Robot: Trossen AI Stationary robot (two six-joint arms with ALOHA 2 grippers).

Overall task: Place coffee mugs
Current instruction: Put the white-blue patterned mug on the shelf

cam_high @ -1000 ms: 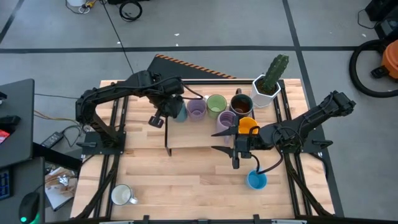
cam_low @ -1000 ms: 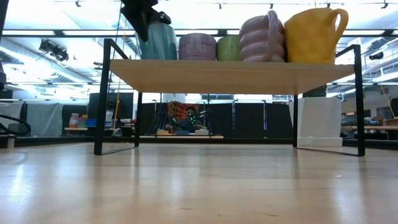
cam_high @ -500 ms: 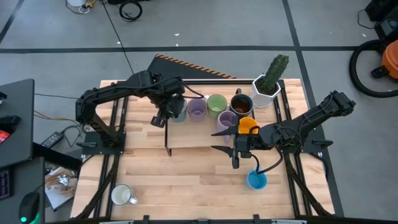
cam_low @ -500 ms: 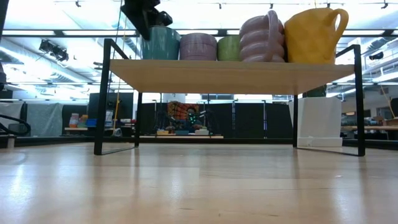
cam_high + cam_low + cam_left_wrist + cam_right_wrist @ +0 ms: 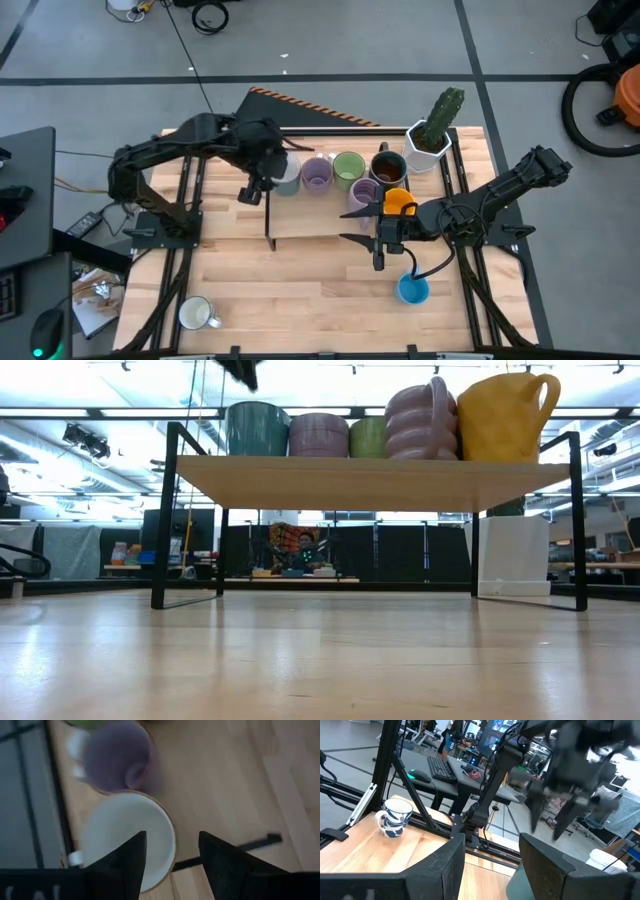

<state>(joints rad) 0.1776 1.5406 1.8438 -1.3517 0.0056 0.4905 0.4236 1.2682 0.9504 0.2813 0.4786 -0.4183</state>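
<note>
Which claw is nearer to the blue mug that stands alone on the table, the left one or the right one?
The right. The right claw is open just above and left of the blue mug in the high view; the left claw is far across the table, by the shelf's left end.

No legible text, labels, brands or numbers in any view.

Mugs on the shelf [image 5: 370, 468]: plain sides, no print seen. Blue-and-white mug [image 5: 395, 817] on the table corner carries a pattern, not lettering.

Screens [image 5: 492, 732] in the room beyond glow, at roughly 12 o'clock in the right wrist view; possibly text on them, too small to read.

Orange-black striped strip [image 5: 300, 103] behind the table: a hazard marking, no words.
</note>
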